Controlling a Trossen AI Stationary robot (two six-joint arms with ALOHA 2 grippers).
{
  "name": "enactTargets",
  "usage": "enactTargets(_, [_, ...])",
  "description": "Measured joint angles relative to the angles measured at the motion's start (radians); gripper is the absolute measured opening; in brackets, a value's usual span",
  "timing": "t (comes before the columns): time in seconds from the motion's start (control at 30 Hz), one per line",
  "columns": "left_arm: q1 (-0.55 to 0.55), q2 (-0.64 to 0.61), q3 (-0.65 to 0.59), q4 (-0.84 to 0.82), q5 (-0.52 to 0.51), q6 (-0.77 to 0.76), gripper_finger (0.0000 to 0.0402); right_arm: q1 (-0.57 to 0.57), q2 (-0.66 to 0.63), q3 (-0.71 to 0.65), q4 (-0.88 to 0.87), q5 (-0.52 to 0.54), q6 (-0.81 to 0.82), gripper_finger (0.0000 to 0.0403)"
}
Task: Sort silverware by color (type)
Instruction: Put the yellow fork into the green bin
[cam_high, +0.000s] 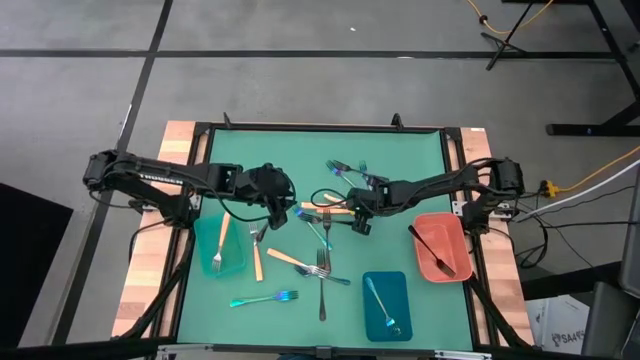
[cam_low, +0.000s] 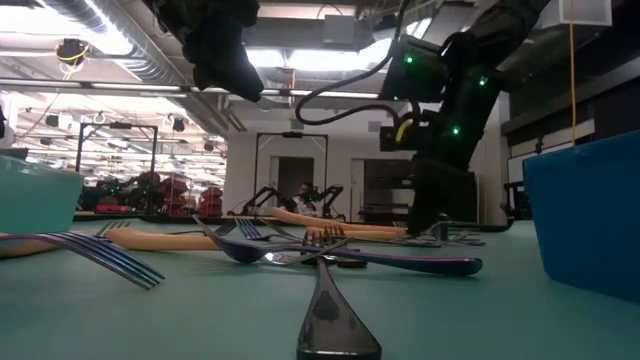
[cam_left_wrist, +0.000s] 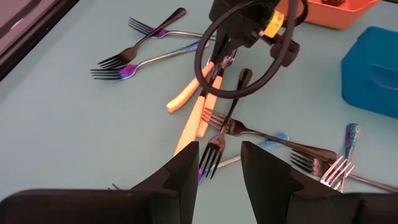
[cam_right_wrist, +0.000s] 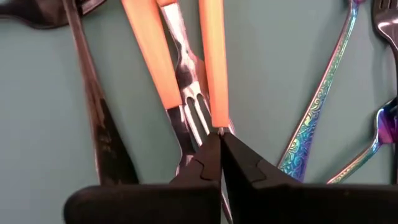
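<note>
The silverware lies scattered on the green mat, with a crossed pile (cam_high: 322, 215) at the middle. My right gripper (cam_right_wrist: 219, 134) is shut and low over that pile, its tips at the end of an orange handle (cam_right_wrist: 214, 62) that lies beside a silver fork's tines (cam_right_wrist: 196, 112). The low view shows it (cam_low: 430, 228) down among the utensils. My left gripper (cam_left_wrist: 219, 163) hangs open and well above the mat (cam_low: 228, 60), left of the pile, over a black fork (cam_left_wrist: 214, 146), with nothing between its fingers. My right gripper brings its shut fingertips (cam_right_wrist: 211, 149) from above, slanting down, to the orange handle's end (cam_right_wrist: 217, 121), which lies flat on the mat. Whether the tips touch it or stand just over it, I cannot tell.
A teal tray (cam_high: 205, 262) at the left holds an orange-handled piece. A blue tray (cam_high: 400, 290) near the front holds an iridescent one, and a salmon tray (cam_high: 452, 235) at the right holds a black fork. Loose forks (cam_high: 262, 298) lie toward the front.
</note>
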Motion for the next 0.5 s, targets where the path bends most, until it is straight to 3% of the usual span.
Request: enactTargets(0.5, [0.000,0.000,0.000,0.000,-0.019,0.000,0.0114,0.000,0.010,0.001,-0.001,0.013,-0.004,0.0001])
